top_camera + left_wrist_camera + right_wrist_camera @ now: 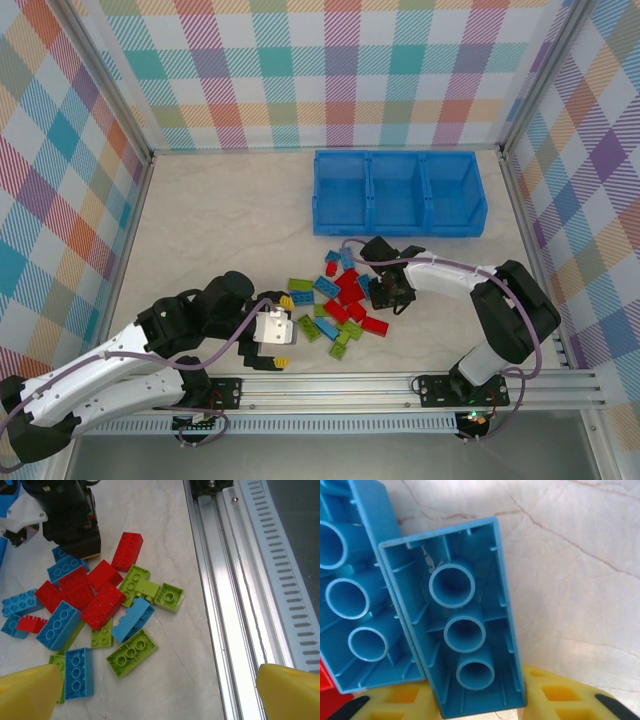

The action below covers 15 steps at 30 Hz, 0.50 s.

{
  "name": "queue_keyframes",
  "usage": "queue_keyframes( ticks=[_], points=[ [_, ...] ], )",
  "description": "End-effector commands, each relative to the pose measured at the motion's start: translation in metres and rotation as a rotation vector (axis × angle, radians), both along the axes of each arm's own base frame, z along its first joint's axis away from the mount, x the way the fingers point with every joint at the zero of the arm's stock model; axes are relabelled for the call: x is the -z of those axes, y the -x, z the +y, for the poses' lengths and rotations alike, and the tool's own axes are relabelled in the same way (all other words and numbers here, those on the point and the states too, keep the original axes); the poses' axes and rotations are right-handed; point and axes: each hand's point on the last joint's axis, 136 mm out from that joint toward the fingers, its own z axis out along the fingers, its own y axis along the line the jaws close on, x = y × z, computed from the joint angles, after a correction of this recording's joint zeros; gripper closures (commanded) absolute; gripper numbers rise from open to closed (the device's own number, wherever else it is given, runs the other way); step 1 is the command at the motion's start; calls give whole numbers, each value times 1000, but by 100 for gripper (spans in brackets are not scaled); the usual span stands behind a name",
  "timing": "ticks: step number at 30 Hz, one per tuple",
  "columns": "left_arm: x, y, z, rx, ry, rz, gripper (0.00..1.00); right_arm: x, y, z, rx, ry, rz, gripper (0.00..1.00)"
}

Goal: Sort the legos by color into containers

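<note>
Left arm (110, 375) lies low, reaching toward 2 o'clock. The left claw (283, 332) is spread wide, its yellow fingertips (27, 690) far apart. Right arm (510, 310) bends at the elbow and reaches toward 9 o'clock. The right claw (392, 295) points down, its fingers (565, 700) flanking a blue lego (465, 625).

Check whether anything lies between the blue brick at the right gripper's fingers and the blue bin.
Nothing visible blocks it. The upturned blue plastic brick sits between the right gripper's yellow pads, a second blue brick touching its side. Bare marble table runs from there to the blue three-compartment plastic bin.
</note>
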Motion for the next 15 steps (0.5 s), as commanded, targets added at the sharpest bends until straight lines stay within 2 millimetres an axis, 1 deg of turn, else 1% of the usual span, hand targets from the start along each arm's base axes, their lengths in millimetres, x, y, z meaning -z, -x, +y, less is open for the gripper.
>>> queue_keyframes(
  ticks=[1, 5, 8, 12, 15],
  points=[
    [-4, 5, -5, 37, 39, -11, 0, -3, -9, 9, -14, -29, -29, 68],
    [-2, 5, -5, 38, 37, -8, 0, -9, -8, 6, -6, -31, -42, 74],
    [-3, 5, -6, 37, 44, -9, 0, -24, -7, 1, 15, -40, -81, 77],
    [-7, 2, -6, 25, 63, -23, 0, -60, -12, -6, 51, -75, -192, 80],
    [-11, -4, -6, -10, 83, -50, 0, -94, -25, -17, 103, -100, -297, 83]
  ],
)
